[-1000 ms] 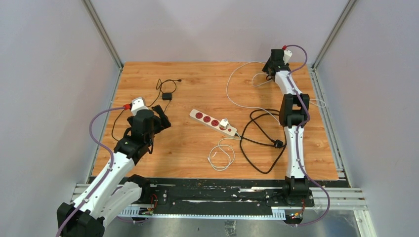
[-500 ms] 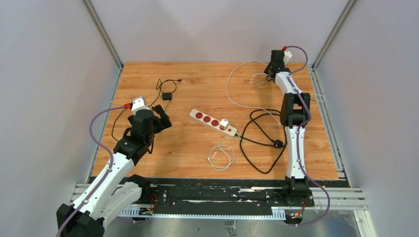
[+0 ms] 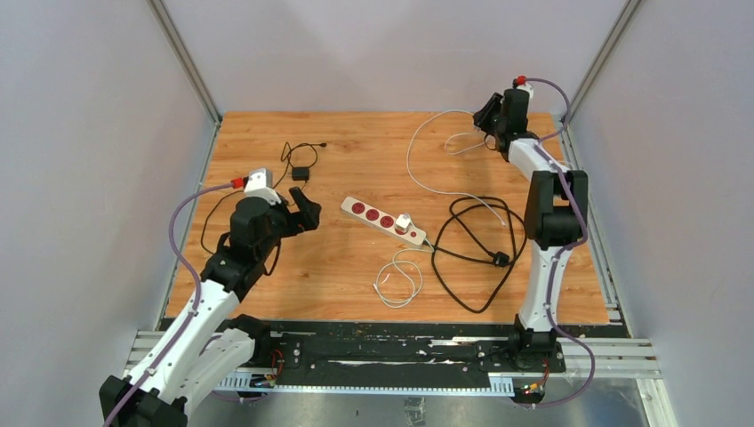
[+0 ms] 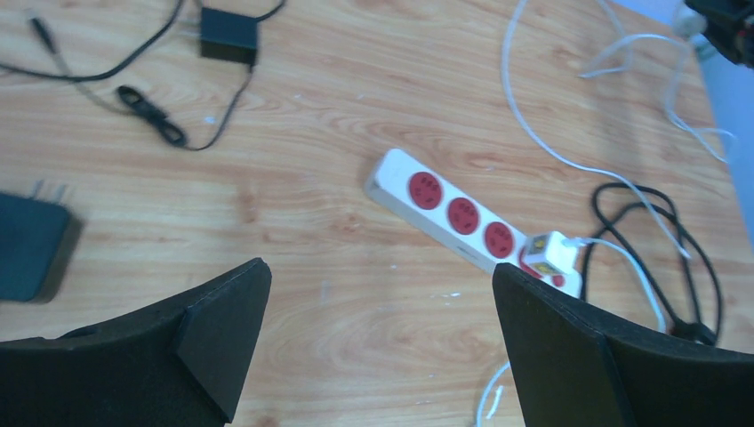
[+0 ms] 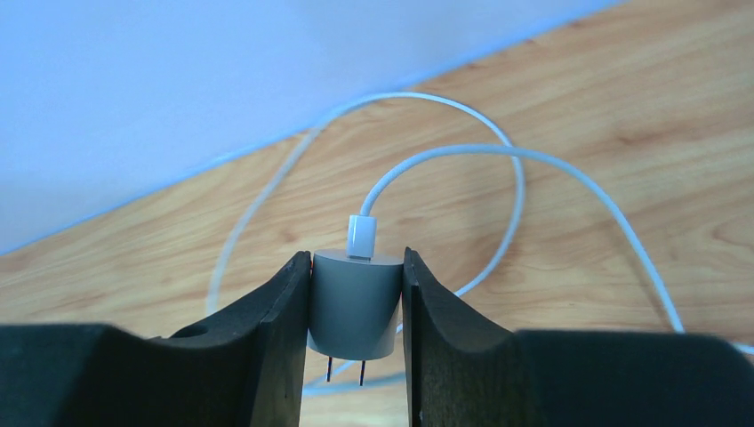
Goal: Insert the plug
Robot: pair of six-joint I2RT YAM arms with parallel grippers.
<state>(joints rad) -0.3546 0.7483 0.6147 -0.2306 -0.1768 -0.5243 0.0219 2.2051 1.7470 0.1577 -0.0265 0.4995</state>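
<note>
Table point(image 3: 356, 142) has the strip point(image 3: 381, 218) at its middle, one white charger point(image 3: 403, 220) plugged in. Left gripper point(image 4: 378, 276) hangs wide open and empty over the left side. Right gripper point(image 5: 356, 276), at the far right corner, pinches the grey plug point(image 5: 354, 307), prongs down.

Plainly a robotics lab cell: bare grey panel walls point(image 3: 89, 133) on aluminium posts point(image 3: 182, 58) at 11 and 1 o'clock, a wooden tabletop point(image 3: 356, 151), a black mounting rail point(image 3: 391, 358) at 6 o'clock.
</note>
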